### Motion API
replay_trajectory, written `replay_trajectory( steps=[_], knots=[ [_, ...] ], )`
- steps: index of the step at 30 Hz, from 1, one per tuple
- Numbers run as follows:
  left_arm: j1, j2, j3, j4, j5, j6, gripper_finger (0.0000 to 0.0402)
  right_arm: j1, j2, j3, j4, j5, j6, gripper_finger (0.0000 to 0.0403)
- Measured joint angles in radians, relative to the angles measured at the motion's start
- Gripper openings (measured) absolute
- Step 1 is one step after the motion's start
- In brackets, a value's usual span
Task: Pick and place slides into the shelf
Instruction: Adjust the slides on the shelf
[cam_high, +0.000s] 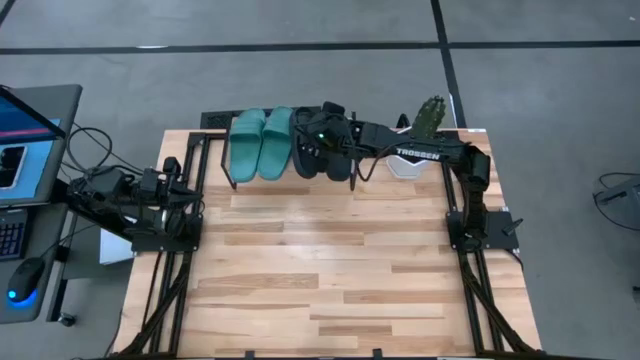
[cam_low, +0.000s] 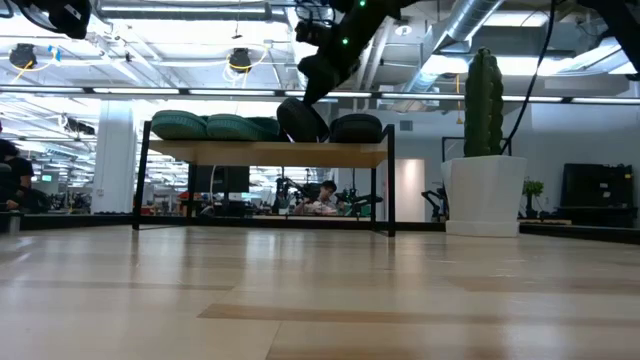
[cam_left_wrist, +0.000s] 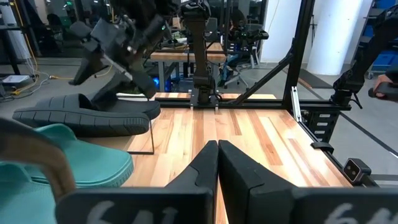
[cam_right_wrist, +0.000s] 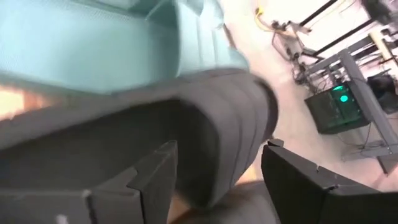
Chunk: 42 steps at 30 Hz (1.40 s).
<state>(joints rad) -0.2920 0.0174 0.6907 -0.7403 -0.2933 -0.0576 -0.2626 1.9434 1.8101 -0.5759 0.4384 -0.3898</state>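
**Last black slide being set on the shelf**

The task is judged to be almost finished. In the high view, the teal pair (cam_high: 260, 144) is seen lying side by side on the shelf (cam_high: 222, 172) at the far edge of the table (cam_high: 320, 280), and the two black slides are placed just beside it, toward the cactus pot (cam_high: 425, 140).

The right gripper (cam_high: 322, 137) is reached over the shelf, directly above the black slides. In the right wrist view, its fingers (cam_right_wrist: 149, 180) are spread apart, with the ribbed edge of a black slide (cam_right_wrist: 230, 137) between them — a firm grip cannot be confirmed, and the jaws are read as open around the slide. In the low view, one black slide (cam_low: 302, 120) is seen tilted on its edge on the top board, while the other black slide (cam_low: 357, 127) lies flat next to it. No slide is seen on the table itself.

The left gripper (cam_left_wrist: 217, 155) is parked at the left side of the table with its jaws pressed together and nothing held.

What is left, as far as can be judged — the tilted slide is to be laid flat and let go, and the right arm is to be drawn back.
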Motion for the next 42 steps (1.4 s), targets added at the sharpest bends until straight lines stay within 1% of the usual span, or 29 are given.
replay_trajectory(
  steps=[4,6,7,9,11,12,16,20,24,27,31,42],
  knots=[
    [0.0,0.0,0.0,0.0,0.0,0.0,0.0,-0.01,0.014,-0.005,-0.014,0.004,-0.002,0.0191],
    [0.0,0.0,0.0,0.0,0.0,-0.001,0.0,-0.012,0.01,-0.004,0.002,0.006,0.002,0.0171],
    [0.0,0.0,0.0,0.0,0.0,-0.001,0.0,-0.015,0.008,-0.003,0.005,0.008,0.005,0.0154],
    [0.0,0.0,0.0,0.0,0.0,-0.001,0.0,-0.017,0.009,-0.003,0.002,0.008,0.004,0.0104],
    [0.0,0.0,0.0,0.0,0.0,-0.001,0.0,-0.025,0.009,-0.003,-0.001,0.004,-0.002,0.0037],
    [0.0,0.0,0.0,0.0,0.0,-0.001,0.0,-0.029,0.009,-0.003,0.0,0.003,-0.002,0.002],
    [0.0,0.0,0.0,0.0,0.0,-0.001,0.0,-0.044,0.009,-0.003,0.003,0.002,0.006,0.0005],
    [0.0,0.0,0.0,-0.001,0.0,-0.007,0.0,-0.037,0.009,-0.003,0.003,0.016,0.008,0.0002],
    [0.0,0.0,0.0,-0.002,0.001,-0.01,0.0,-0.017,0.009,0.004,-0.034,0.063,-0.007,0.0001],
    [0.0,0.0,0.0,-0.003,0.001,-0.01,0.0,-0.012,0.009,0.015,-0.088,0.074,-0.002,0.0001],
    [0.0,0.0,0.0,-0.003,0.002,-0.011,0.0,0.004,0.009,0.016,-0.125,0.151,0.0,0.0001],
    [0.0,0.0,0.0,-0.003,0.001,-0.016,0.0,0.027,0.01,0.127,-0.25,0.198,0.006,0.0]
  ],
)
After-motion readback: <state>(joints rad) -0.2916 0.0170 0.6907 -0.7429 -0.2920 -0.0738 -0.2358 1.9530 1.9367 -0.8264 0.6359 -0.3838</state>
